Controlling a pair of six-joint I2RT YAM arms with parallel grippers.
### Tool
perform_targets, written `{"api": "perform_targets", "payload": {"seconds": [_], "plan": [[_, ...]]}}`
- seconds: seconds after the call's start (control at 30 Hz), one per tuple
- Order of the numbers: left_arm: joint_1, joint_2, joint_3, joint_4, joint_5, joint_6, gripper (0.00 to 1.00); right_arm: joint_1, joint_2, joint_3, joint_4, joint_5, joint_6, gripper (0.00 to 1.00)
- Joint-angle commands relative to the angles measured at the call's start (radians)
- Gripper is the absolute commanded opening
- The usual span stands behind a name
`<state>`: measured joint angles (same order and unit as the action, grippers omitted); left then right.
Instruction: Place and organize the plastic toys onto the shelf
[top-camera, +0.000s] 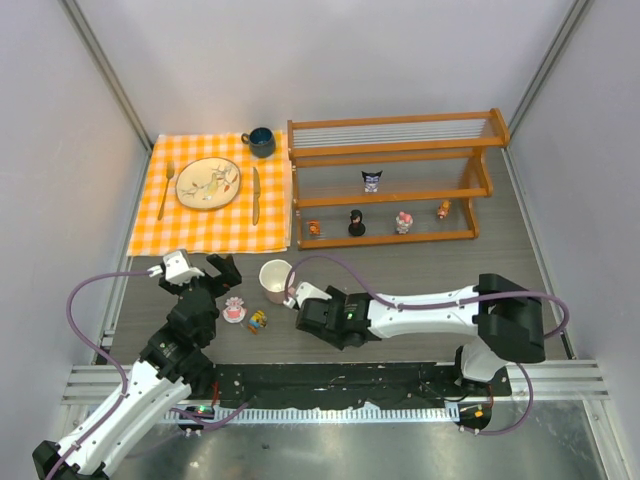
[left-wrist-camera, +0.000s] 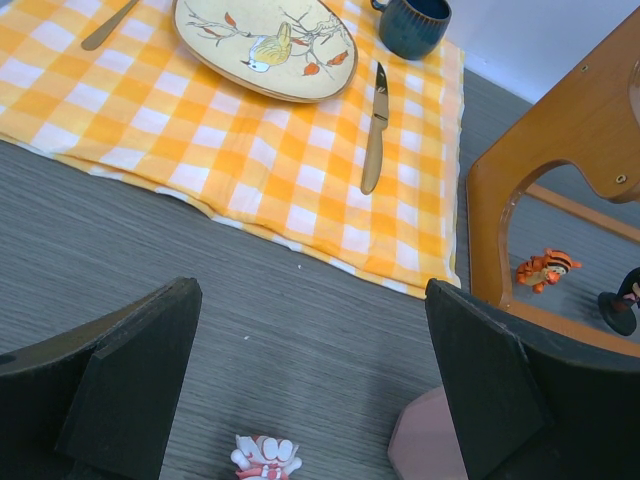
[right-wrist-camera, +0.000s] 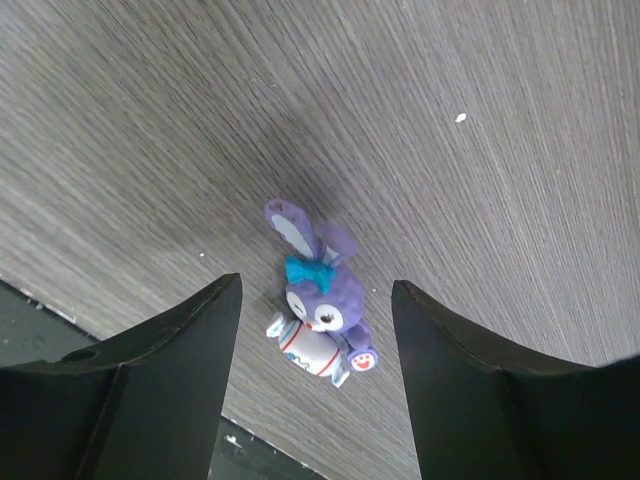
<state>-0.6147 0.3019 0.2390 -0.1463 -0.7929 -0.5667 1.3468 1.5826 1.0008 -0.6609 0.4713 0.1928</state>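
— Black jaws on the right gripper (right-wrist-camera: 314, 290): how do they stand?
— Apart. A purple bunny (right-wrist-camera: 318, 335) lies on its side on the grey table (right-wrist-camera: 500, 200) between them, with a gap on each side. Neither finger touches it.
— And the left gripper (left-wrist-camera: 310, 295)?
— Wide apart, gripping nothing. It hangs over bare table. A pink-white toy (left-wrist-camera: 265, 458) sits low between its fingers, and the pink base of the mug (left-wrist-camera: 420, 440) shows just beside one finger.
— What else lies loose?
— From above, a yellow toy (top-camera: 258, 320) lies just right of the pink-white toy, both between the two grippers, with the mug just beyond them.
— Where is the shelf (top-camera: 400, 238)?
— At the far right of the table, its left end just beside the checked cloth (top-camera: 215, 228). Five toys stand on it: a dark-and-white toy (top-camera: 372, 180) alone on the middle rail, and on the bottom tier, left to right, a tiger (top-camera: 314, 229), a black toy (top-camera: 356, 222), a pink toy (top-camera: 403, 222) and an orange-brown toy (top-camera: 443, 209).
— And the cloth?
— It holds a plate (top-camera: 208, 184) with a fork (top-camera: 168, 190) on its left and a knife (top-camera: 256, 195) on its right. A dark blue cup (top-camera: 260, 141) stands at the far corner, next to the shelf.
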Motion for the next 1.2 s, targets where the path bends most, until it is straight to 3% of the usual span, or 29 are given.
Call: {"api": "perform_targets", "payload": {"seconds": [0.0, 0.8, 1.0, 1.17], "plan": [[0.003, 0.003, 0.005, 0.051, -0.019, 0.011, 1.00, 0.003, 0.056, -0.001, 0.044, 0.033, -0.009, 0.67], [0.003, -0.006, 0.003, 0.045, -0.019, 0.010, 1.00, 0.005, 0.180, 0.078, -0.105, 0.076, 0.083, 0.58], [0.003, -0.007, 0.003, 0.048, -0.019, 0.010, 1.00, 0.008, 0.186, 0.082, -0.112, 0.072, 0.092, 0.42], [0.003, -0.007, 0.002, 0.048, -0.019, 0.010, 1.00, 0.008, 0.166, 0.081, -0.112, 0.076, 0.108, 0.17]]}}
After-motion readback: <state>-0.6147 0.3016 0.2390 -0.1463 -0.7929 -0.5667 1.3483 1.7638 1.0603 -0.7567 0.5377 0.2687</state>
